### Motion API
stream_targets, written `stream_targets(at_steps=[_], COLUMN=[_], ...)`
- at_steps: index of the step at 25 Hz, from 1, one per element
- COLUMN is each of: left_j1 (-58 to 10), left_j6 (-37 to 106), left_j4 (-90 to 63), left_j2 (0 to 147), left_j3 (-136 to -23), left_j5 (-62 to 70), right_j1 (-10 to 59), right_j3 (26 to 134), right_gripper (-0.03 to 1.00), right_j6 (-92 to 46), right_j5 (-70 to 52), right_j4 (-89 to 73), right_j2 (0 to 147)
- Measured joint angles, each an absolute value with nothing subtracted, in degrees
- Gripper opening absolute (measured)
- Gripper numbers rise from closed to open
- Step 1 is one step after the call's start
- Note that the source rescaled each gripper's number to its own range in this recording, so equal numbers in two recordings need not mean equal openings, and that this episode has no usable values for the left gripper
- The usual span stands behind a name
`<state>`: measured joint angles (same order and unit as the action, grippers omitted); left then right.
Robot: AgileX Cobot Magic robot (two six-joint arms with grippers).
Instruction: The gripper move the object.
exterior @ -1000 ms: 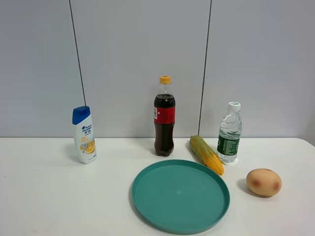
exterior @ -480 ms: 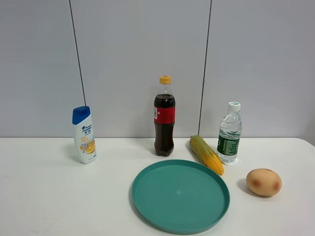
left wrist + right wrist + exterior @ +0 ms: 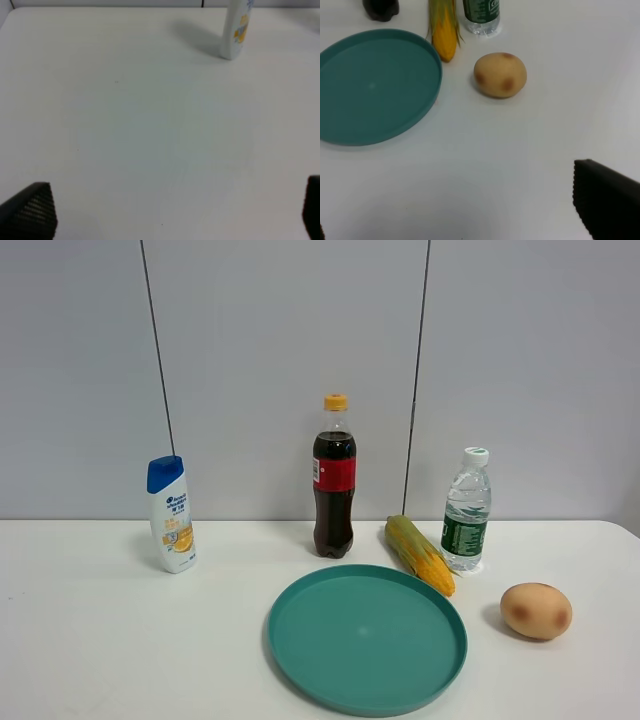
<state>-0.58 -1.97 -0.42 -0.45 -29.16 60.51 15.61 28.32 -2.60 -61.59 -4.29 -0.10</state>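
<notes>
The small clear water bottle [image 3: 466,510] with white cap and dark green label stands upright at the back right of the table, just right of a corn cob [image 3: 420,554]. Its base shows in the right wrist view [image 3: 481,12]. Neither arm shows in the exterior high view. My right gripper [image 3: 450,200] is open and empty, low over the table's front, well short of the bottle; only its black fingertips [image 3: 605,200] show. My left gripper [image 3: 170,200] is open and empty over bare table, its fingertips [image 3: 27,212] wide apart.
A teal plate [image 3: 367,640] lies front centre. A dark cola bottle [image 3: 334,480] stands behind it. A white shampoo bottle [image 3: 171,515] stands at the back left. A brown potato [image 3: 536,610] lies in front of the water bottle. A grey wall backs the table.
</notes>
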Motion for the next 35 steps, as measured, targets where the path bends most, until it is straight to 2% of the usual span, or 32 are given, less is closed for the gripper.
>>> stream_targets(at_steps=[11,19,22,35], left_j1=[-0.58,-0.58,-0.58,-0.58], left_j6=[-1.97,-1.97,-1.97,-1.97], left_j4=[-0.42,-0.42,-0.42,-0.42], left_j2=[-0.45,-0.45,-0.45,-0.45], left_j3=[-29.16,-29.16,-29.16,-29.16], left_j5=[60.51,60.51,60.51,60.51], right_j1=[14.64,1.27,-1.76,-2.14], right_j3=[28.32,28.32,28.32,28.32], right_gripper=[0.99,0.99,0.99,0.99], right_j6=[-2.6,-2.6,-2.6,-2.6], right_j5=[-61.59,-61.59,-61.59,-61.59], right_j4=[-4.24,-4.24,-4.24,-4.24], right_j2=[-0.1,-0.1,-0.1,-0.1])
